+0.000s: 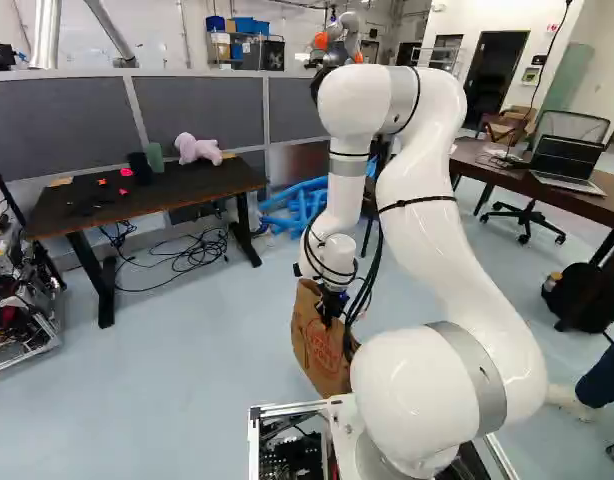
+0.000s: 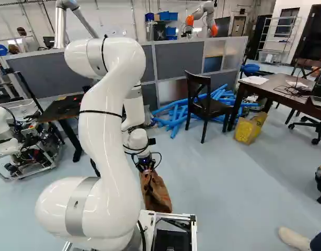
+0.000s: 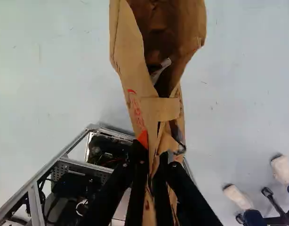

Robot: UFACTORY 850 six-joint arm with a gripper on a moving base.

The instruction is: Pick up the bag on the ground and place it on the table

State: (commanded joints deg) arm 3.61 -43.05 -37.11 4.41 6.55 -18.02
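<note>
The job now looks like lifting: the black gripper with two fingers (image 3: 154,159) is pinched shut on the top of the brown paper bag with red print (image 3: 129,52), with folded paper squeezed between them. The bag hangs down close by the robot's base, well apart from both tables; I can't tell if its bottom touches the floor. Next, I think, the arm should pull it up high, then carry it to a table and set it down softly. That could be the dark table with a wooden edge (image 1: 212,185) or the long brown wooden table (image 2: 273,90); I can't tell which. The bag is tall, with flat sides, sharp folds and lots of crinkles. Its mouth gapes open, and something small and whitish (image 3: 159,71) shows inside. The paper looks thin and stiff, so it might rip if yanked.
</note>
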